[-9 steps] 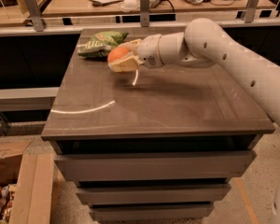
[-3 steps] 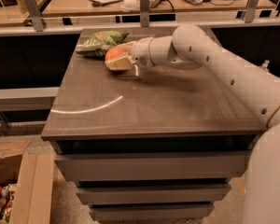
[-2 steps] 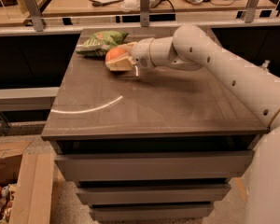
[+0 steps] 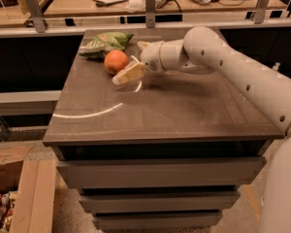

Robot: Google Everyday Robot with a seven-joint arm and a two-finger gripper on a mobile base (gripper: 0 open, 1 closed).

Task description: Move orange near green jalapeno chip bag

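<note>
The orange (image 4: 116, 61) rests on the dark table top (image 4: 184, 110) near its back left corner. It sits just in front of the green jalapeno chip bag (image 4: 105, 41), almost touching it. My gripper (image 4: 129, 62) is just to the right of the orange, low over the table. It is open, with one cream finger (image 4: 127, 74) slanting along the orange's front right side and the other finger (image 4: 143, 45) behind it. The orange lies at the mouth of the fingers and is not held.
The table top sits on a cabinet with drawers (image 4: 155, 174). A cardboard box (image 4: 19, 193) stands on the floor at the lower left. A metal railing (image 4: 150, 8) and a desk with papers run behind the table.
The gripper held the orange beside the chip bag before. Now it has let go, opened and drawn back a little to the right, leaving the orange on the table.
</note>
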